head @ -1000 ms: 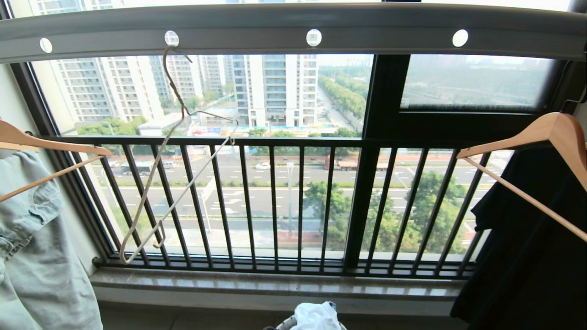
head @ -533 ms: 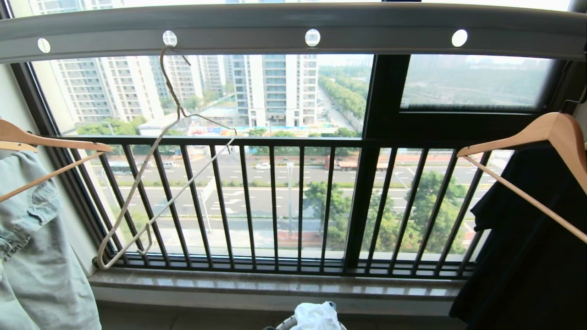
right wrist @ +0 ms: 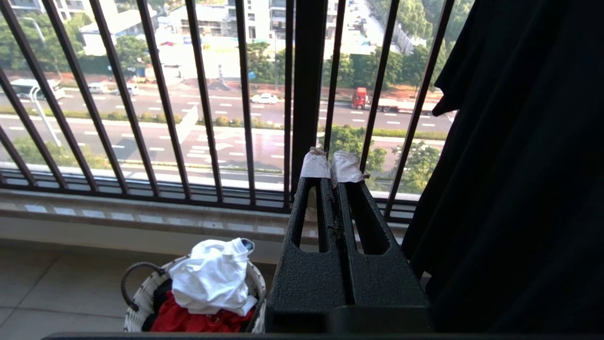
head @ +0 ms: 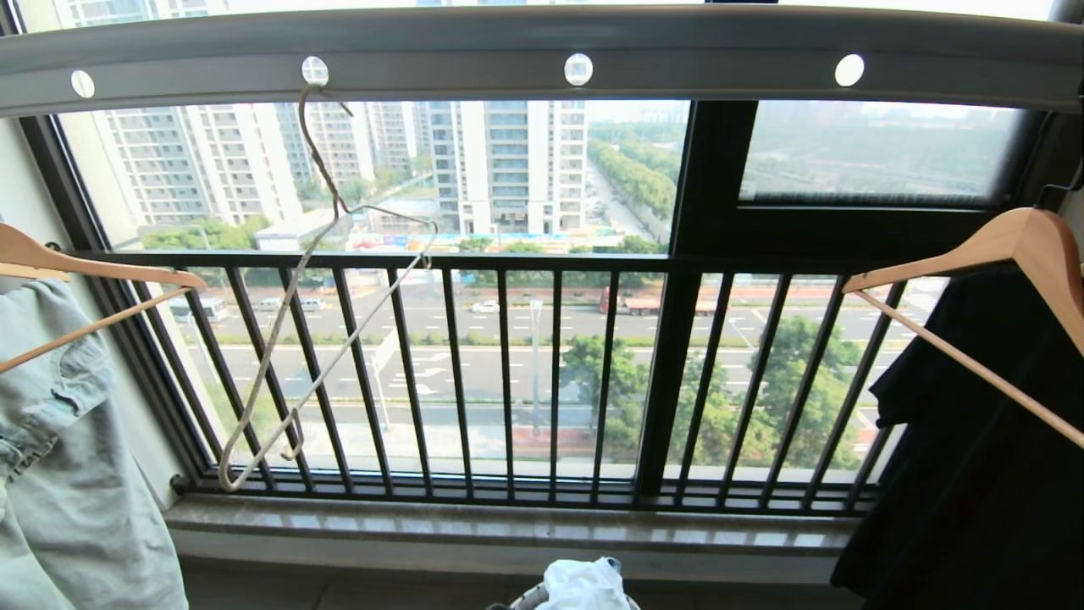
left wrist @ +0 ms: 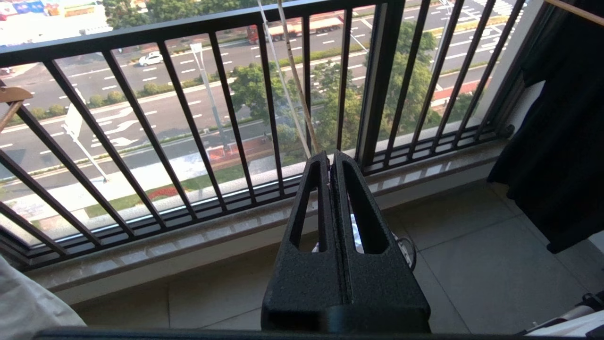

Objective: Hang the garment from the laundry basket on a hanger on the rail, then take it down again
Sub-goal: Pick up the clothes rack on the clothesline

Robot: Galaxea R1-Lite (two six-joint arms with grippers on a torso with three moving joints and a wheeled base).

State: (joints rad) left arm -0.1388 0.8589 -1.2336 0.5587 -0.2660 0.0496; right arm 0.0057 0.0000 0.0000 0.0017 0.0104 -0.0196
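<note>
Swung back toward centre since half-second-earlier frame: hanger [head: 326, 284], hook in rail [head: 542, 51] hole. Garment [right wrist: 212, 276] crumpled atop laundry basket [right wrist: 141, 304] on floor below sill. Left gripper [left wrist: 329, 158] fingers pressed together, empty, facing railing. Right gripper [right wrist: 330, 165] likewise closed, empty.

Nothing here is giving me any words, brand names or numbers to read. The only signs showing are white arrows painted on the road [head: 423, 373] far below the window, too small to make out more than their shape. A blue band of hoarding [head: 508, 240] is running along the foot of the tower blocks, but whatever may be printed on it is too tiny to read.
</note>
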